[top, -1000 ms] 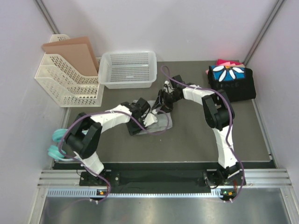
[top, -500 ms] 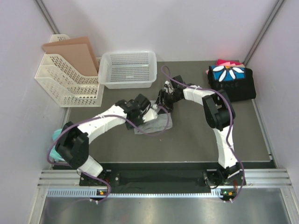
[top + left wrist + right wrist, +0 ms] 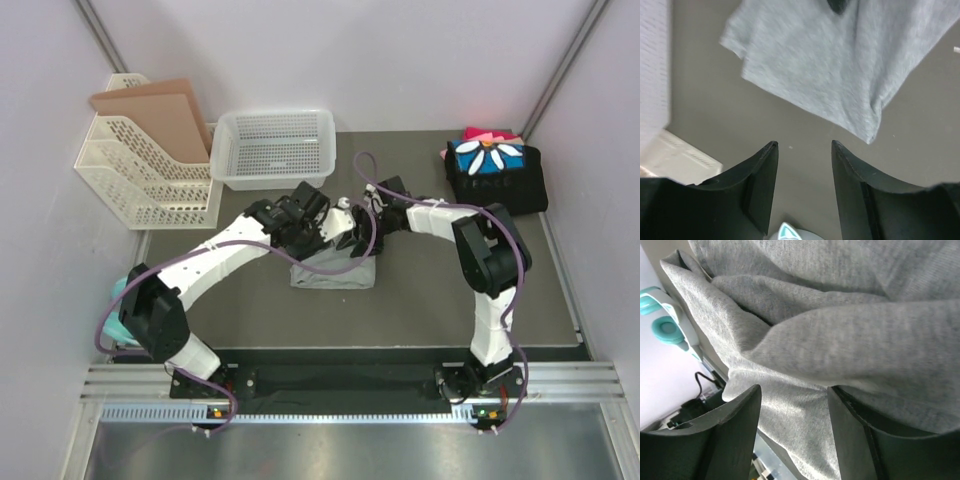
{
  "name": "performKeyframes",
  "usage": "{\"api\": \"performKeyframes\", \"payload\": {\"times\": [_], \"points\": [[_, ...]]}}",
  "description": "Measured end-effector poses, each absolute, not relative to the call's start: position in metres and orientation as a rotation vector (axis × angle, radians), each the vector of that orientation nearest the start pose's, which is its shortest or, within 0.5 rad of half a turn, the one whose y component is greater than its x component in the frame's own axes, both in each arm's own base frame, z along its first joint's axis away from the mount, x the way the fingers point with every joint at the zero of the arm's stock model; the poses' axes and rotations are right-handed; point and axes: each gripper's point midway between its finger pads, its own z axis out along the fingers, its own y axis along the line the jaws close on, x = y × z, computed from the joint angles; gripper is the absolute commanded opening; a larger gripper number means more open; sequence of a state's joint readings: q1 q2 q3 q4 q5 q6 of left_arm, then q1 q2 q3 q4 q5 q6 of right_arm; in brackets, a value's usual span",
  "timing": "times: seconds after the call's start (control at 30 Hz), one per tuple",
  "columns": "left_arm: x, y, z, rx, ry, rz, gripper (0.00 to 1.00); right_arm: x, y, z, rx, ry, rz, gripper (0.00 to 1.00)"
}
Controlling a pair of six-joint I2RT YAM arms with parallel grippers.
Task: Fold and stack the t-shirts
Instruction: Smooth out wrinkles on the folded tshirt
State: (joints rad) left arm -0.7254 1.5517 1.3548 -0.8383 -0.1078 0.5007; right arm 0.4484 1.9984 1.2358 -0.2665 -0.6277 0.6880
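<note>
Left hand [image 3: 802, 144] and right hand [image 3: 794, 389] hover close together, jaws of each apart.

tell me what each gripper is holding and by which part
Nothing looks held. The left gripper is open over bare table, short of the grey t-shirt. The right gripper is open too, a loose fold of the shirt between its jaws, unclamped.

The table [image 3: 440, 290] has a dark grey top. Near its middle lies a grey t-shirt [image 3: 335, 272], partly folded and crumpled, flat on the surface. At 11 o'clock stands a white plastic basket [image 3: 272, 182]. At 10 o'clock stands a white file rack [image 3: 150, 195], at the table's edge. At 2 o'clock lies a folded black t-shirt [image 3: 500, 185] with a daisy print, with pink cloth [image 3: 488, 133] showing at its far edge.
</note>
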Motion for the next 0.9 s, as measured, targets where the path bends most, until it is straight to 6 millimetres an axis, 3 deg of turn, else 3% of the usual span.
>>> {"api": "performKeyframes", "payload": {"times": [0.17, 0.27, 0.4, 0.5, 0.57, 0.77, 0.9], "points": [[0.272, -0.192, 0.111, 1.510, 2.259, 0.066, 0.52, 0.334, 0.292, 0.046, 0.037, 2.840, 1.096, 0.60], [0.268, -0.187, 0.095, 1.510, 2.296, 0.071, 0.51, 0.344, 0.290, 0.050, 0.012, 2.860, 1.042, 0.56], [0.288, -0.192, 0.083, 1.419, 2.328, 0.042, 0.51, 0.349, 0.281, 0.058, 0.014, 2.860, 1.002, 0.58], [0.317, -0.189, 0.079, 1.303, 2.372, 0.011, 0.51, 0.344, 0.275, 0.068, 0.019, 2.852, 0.997, 0.59], [0.338, -0.191, 0.080, 1.226, 2.377, -0.016, 0.51, 0.334, 0.271, 0.079, 0.013, 2.834, 1.005, 0.56], [0.372, -0.195, 0.074, 1.130, 2.405, -0.068, 0.51, 0.294, 0.272, 0.124, -0.015, 2.707, 1.130, 0.54], [0.389, -0.207, 0.063, 1.123, 2.419, -0.090, 0.50, 0.265, 0.292, 0.125, -0.039, 2.683, 1.244, 0.54]]}}
